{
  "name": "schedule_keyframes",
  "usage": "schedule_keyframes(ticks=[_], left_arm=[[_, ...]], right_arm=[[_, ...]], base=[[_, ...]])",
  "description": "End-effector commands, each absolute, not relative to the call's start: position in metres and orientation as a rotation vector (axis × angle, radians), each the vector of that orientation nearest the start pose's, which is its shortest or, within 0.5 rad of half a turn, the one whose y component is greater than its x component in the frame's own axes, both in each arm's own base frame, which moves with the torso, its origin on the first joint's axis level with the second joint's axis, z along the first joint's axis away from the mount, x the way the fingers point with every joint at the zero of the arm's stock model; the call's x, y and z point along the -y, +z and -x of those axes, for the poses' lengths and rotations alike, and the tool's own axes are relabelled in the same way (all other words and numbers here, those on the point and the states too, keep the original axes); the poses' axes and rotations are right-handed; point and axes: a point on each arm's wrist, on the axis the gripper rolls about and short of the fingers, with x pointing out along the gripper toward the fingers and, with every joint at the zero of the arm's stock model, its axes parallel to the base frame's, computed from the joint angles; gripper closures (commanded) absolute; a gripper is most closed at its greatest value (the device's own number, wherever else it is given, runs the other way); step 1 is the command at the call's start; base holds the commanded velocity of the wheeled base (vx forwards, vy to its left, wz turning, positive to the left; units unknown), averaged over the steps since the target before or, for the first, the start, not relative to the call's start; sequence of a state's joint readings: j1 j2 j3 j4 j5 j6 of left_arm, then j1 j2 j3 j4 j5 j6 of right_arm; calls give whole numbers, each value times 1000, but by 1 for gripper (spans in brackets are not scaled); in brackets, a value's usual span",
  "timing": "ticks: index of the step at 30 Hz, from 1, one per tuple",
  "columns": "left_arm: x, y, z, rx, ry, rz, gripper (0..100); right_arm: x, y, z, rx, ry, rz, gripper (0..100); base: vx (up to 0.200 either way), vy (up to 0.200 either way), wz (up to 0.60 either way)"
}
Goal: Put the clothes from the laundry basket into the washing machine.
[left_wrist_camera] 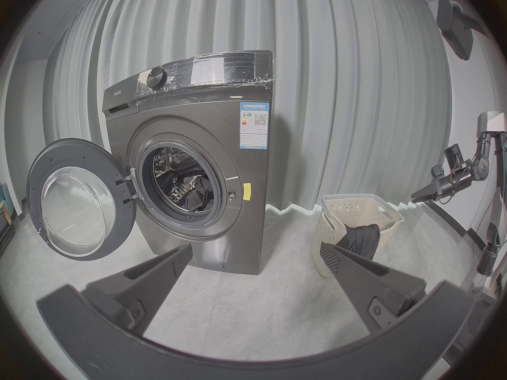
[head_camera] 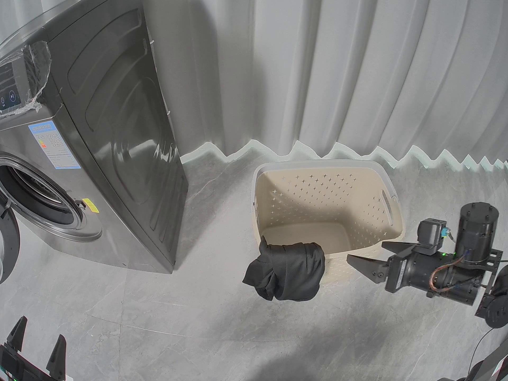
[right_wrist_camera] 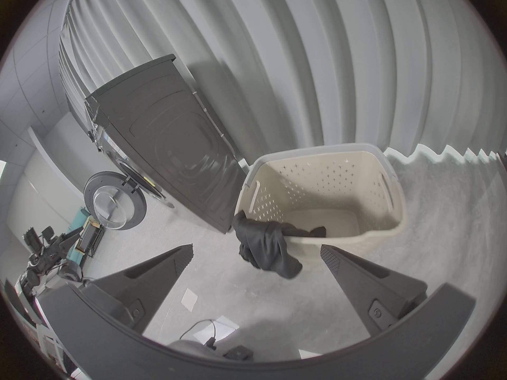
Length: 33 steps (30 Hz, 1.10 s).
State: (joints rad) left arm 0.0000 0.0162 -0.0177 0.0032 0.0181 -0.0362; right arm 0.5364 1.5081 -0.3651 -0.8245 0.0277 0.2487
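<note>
Grey floor (head_camera: 211, 313). Mid-left in left wrist view: clothes (left_wrist_camera: 196, 192) inside washing machine (left_wrist_camera: 211, 114). Garment (head_camera: 288, 271) over laundry basket (head_camera: 323, 163) rim. Left pincer (left_wrist_camera: 254, 249), right pincer (right_wrist_camera: 256, 249) apart.

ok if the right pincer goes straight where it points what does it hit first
The right pincer probably meets the dark garment draped over the rim of the laundry basket first; depth unclear.

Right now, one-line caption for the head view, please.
Dark garment draped over the front rim of the laundry basket, open right pincer beside it, washing machine at left.
</note>
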Motion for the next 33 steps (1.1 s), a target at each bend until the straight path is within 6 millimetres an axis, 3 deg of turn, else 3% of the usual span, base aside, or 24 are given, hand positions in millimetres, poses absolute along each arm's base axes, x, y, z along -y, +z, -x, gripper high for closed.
schedule_keyframes(ticks=[1, 12, 33], left_arm=[[0, 76, 23, -1, 18, 37, 0], [0, 76, 23, -1, 18, 37, 0], [0, 76, 23, -1, 18, 37, 0]], right_arm=[[-132, 102, -215, -466, 500, -125, 0], [-148, 78, -250, -476, 459, -83, 0], [-174, 36, -291, -436, 481, -50, 0]], base=[[0, 0, 0], [0, 0, 0], [0, 0, 0]])
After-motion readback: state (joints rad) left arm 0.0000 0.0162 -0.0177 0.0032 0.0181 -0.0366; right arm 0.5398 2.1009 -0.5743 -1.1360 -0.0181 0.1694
